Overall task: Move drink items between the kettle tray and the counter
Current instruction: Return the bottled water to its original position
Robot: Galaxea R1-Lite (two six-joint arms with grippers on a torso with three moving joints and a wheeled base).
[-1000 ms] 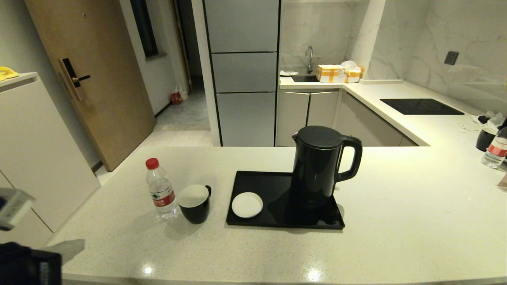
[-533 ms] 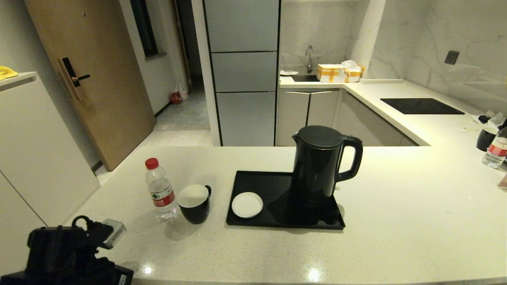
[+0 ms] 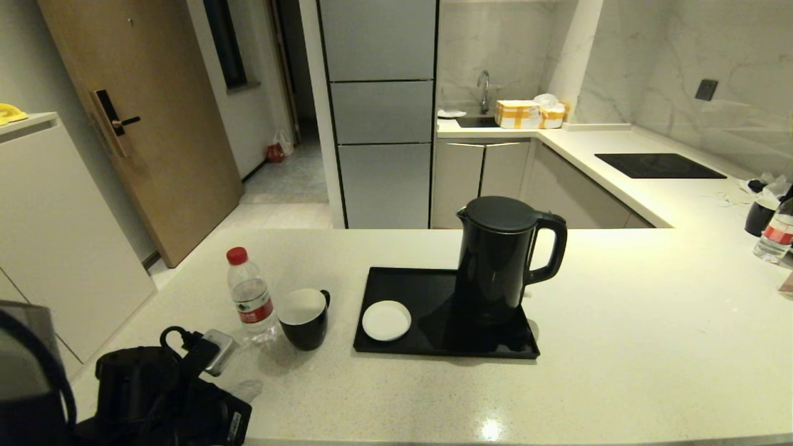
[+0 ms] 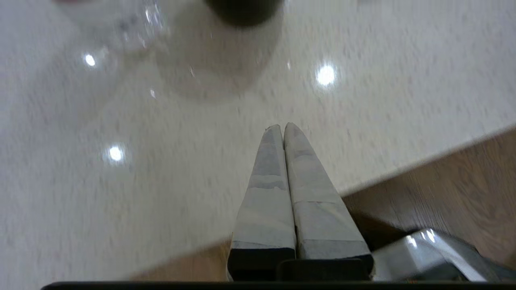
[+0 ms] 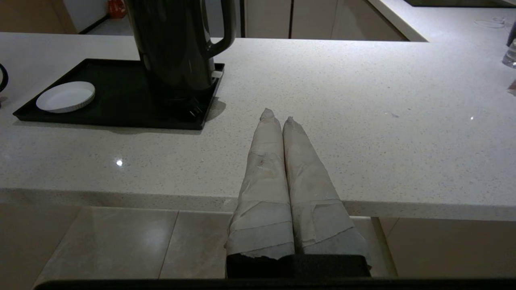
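Note:
The black kettle (image 3: 505, 260) stands at the right end of the black tray (image 3: 396, 282) on the off-white counter (image 3: 619, 347). Left of the tray stand the black mug (image 3: 305, 319) and the red-capped water bottle (image 3: 249, 297), both on the counter. My left arm (image 3: 155, 390) reaches over the counter's near left corner, just short of the bottle. In its wrist view the left gripper (image 4: 283, 127) is shut and empty, with the mug's base (image 4: 244, 10) and the bottle's base (image 4: 133, 24) ahead. My right gripper (image 5: 277, 114) is shut and empty at the counter's front edge, right of the kettle (image 5: 173, 44).
A small white saucer (image 3: 386, 320) lies on the tray's left end. A second mug (image 3: 759, 217) and bottle (image 3: 774, 235) stand at the far right of the counter. A black hob (image 3: 660, 166) is set in the back counter. Wooden floor (image 4: 455, 181) shows beyond the counter's edge.
My left arm has come down and moved forward over the counter's corner, towards the bottle and mug. Nothing on the counter has moved.

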